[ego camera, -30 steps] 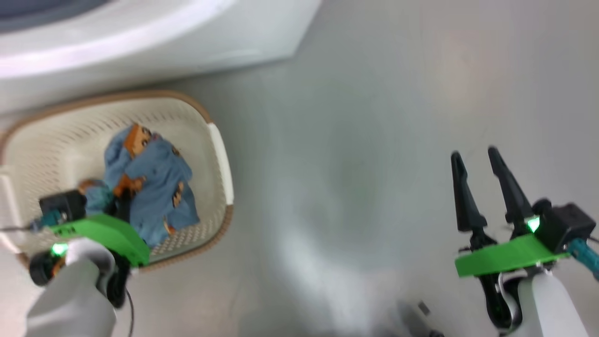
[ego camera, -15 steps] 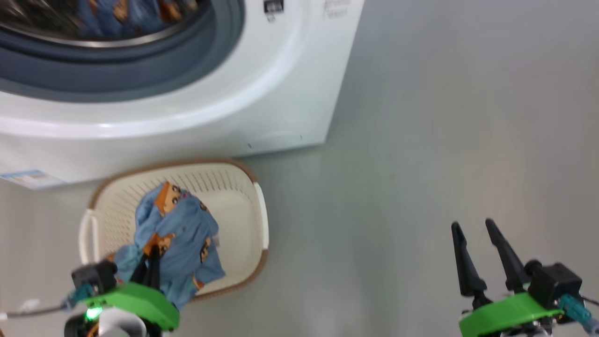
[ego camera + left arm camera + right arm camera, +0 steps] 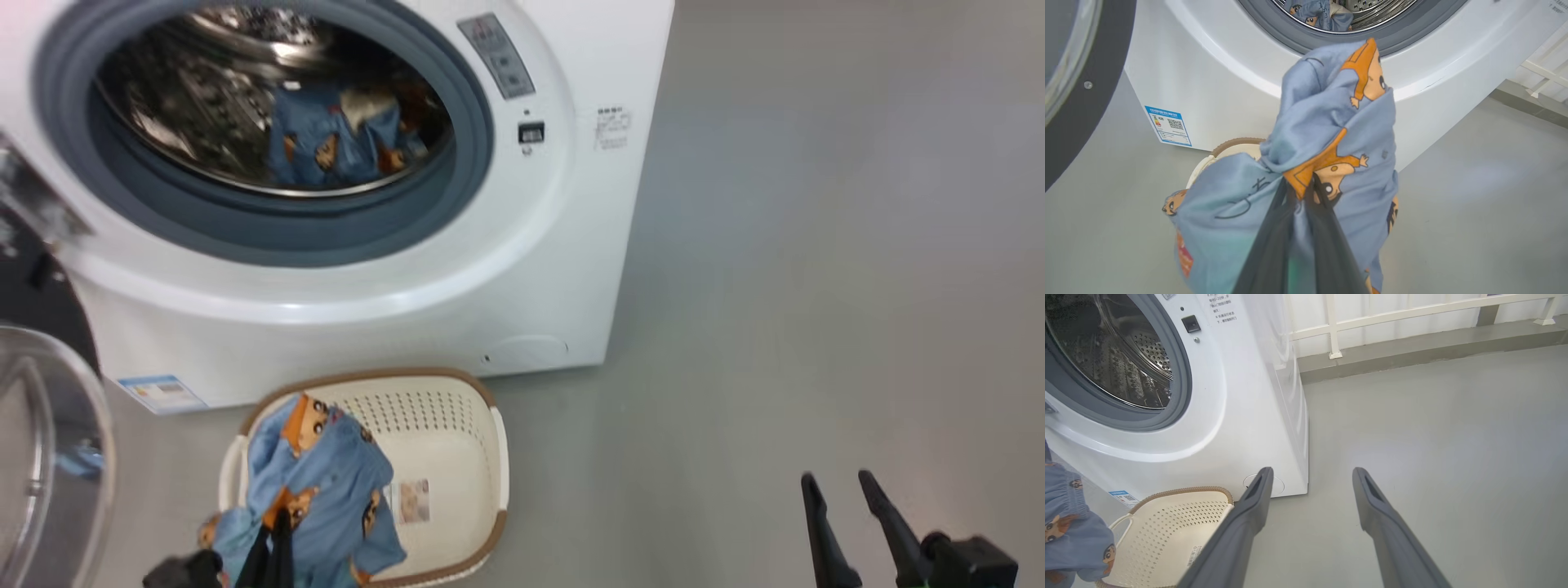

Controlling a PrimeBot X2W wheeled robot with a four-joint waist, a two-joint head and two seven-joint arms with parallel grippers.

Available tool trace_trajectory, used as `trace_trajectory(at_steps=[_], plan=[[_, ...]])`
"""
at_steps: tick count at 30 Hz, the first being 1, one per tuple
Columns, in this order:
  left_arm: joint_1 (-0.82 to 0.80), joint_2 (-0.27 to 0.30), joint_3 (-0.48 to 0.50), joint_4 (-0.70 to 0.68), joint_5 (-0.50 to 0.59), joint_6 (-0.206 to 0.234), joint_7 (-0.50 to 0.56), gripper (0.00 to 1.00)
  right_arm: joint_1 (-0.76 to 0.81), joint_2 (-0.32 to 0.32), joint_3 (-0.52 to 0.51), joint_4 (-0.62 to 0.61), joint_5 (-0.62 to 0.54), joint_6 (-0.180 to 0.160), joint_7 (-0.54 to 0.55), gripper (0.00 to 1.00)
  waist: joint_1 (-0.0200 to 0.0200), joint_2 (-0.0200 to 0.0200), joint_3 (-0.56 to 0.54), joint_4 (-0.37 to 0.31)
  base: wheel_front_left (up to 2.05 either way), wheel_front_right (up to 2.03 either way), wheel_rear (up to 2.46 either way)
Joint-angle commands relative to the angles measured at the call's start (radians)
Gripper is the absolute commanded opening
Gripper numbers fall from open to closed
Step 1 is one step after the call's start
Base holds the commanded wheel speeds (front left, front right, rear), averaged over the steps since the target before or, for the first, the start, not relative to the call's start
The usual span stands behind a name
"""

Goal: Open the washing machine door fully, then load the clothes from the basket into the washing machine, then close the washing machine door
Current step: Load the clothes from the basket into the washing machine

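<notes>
Left wrist view puts us in the loading step: our left gripper [image 3: 1300,185] has its jaws pinched nearly together on a fold of the clothes [image 3: 1327,122]. The blue cartoon-print bundle bunches up just past the fingertips and drapes down around both fingers. Beyond the held fabric, further along the line of the jaws, stands the washing machine [image 3: 1216,90] with its mouth open, and a second blue piece [image 3: 335,139] lies in the drum [image 3: 204,90]. The washing machine door [image 3: 1081,102] stands swung out to one side of the jaws, so we judge the opening step done. The basket [image 3: 498,465] sits on the floor [image 3: 816,245] below the fingertips, under the hanging cloth; we cannot tell whether the garment's lower end is clear of its rim. Our right gripper [image 3: 1311,470] has its jaws wide apart with nothing between them, the basket off to their left. Next, we judge, the left jaws must carry the bundle up and forward through the grey gasket [image 3: 482,163], deep enough that no fabric trails over the lip, before they part.
</notes>
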Motion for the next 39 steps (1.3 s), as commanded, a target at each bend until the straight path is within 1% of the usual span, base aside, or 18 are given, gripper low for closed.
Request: trace_trajectory(at_steps=[1, 5, 8, 19, 22, 31, 39], plan=[[0.011, 0.006, 0.041, -0.032, 0.016, 0.008, -0.012, 0.00, 0.011, -0.010, 0.022, -0.017, -0.017, 0.002, -0.005, 1.00, 0.0000, 0.0000, -0.087, 0.039, 0.00, 0.00, 0.00], [0.063, -0.005, 0.056, -0.066, 0.041, 0.017, -0.012, 0.00, 0.045, -0.010, 0.019, -0.016, -0.012, 0.002, -0.005, 1.00, 0.0000, 0.0000, -0.135, 0.055, 0.00, 0.00, 0.00], [0.087, -0.009, 0.060, -0.088, 0.055, 0.018, -0.012, 0.00, 0.057, -0.010, 0.023, -0.017, -0.010, 0.002, -0.005, 1.00, 0.0000, 0.0000, -0.153, 0.065, 0.00, 0.00, 0.00], [0.171, -0.019, 0.088, -0.202, 0.120, 0.051, -0.012, 0.00, 0.096, -0.010, 0.025, -0.011, 0.005, 0.002, -0.005, 1.00, 0.0000, 0.0000, -0.234, 0.086, 0.00, 0.00, 0.00], [0.182, -0.018, 0.087, -0.212, 0.129, 0.054, -0.012, 0.00, 0.104, -0.010, 0.023, -0.011, 0.004, 0.002, -0.005, 1.00, 0.0000, 0.0000, -0.248, 0.088, 0.00, 0.00, 0.00], [0.204, -0.016, 0.094, -0.225, 0.131, 0.061, -0.012, 0.00, 0.110, -0.010, 0.030, -0.009, 0.003, 0.002, -0.005, 1.00, 0.0000, 0.0000, -0.266, 0.079, 0.00, 0.00, 0.00], [0.210, -0.020, 0.095, -0.237, 0.127, 0.062, -0.012, 0.00, 0.105, -0.010, 0.036, -0.013, 0.006, 0.002, -0.005, 1.00, 0.0000, 0.0000, -0.258, 0.067, 0.00, 0.00, 0.00]])
